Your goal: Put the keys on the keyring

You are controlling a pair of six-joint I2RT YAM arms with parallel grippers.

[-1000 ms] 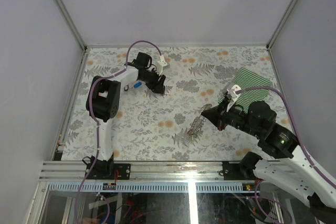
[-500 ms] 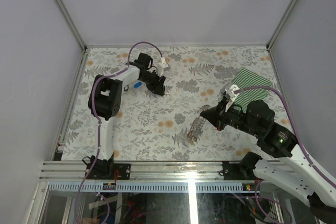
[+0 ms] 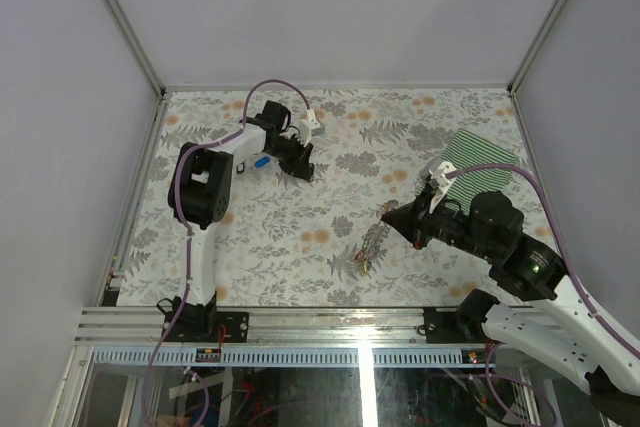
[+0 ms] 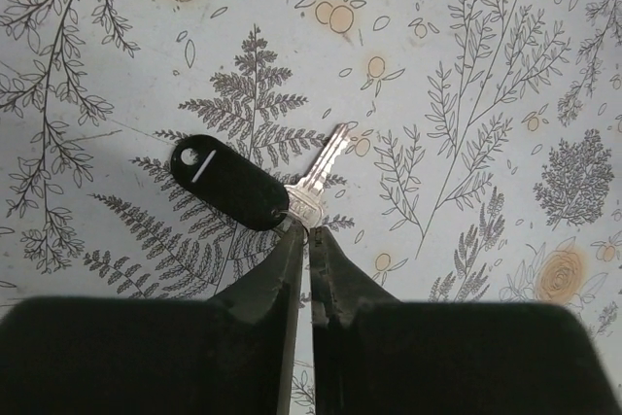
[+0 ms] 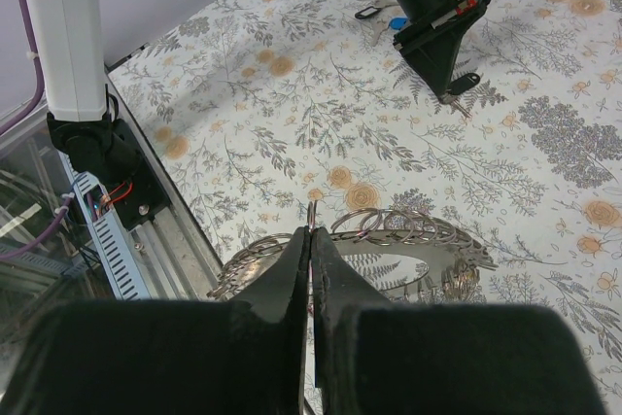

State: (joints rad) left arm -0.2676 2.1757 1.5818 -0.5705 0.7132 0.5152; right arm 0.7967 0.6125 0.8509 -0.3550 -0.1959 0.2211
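Upper left of the overhead view, the left gripper [image 4: 303, 230] pinches the black-headed silver metal key [image 4: 233, 182] lying on the floral surface [image 4: 466, 65]. Near centre, the right gripper [image 5: 309, 235] is clamped tight on the large grey metal keyring [image 5: 428, 230].

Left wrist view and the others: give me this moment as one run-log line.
left claw: shut on black key, key flat on table | right claw: shut on keyring

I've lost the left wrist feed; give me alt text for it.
The left gripper pinches a black-headed key at its neck, jaws nearly together. The key lies flat on the floral tablecloth, silver blade pointing away from the camera.
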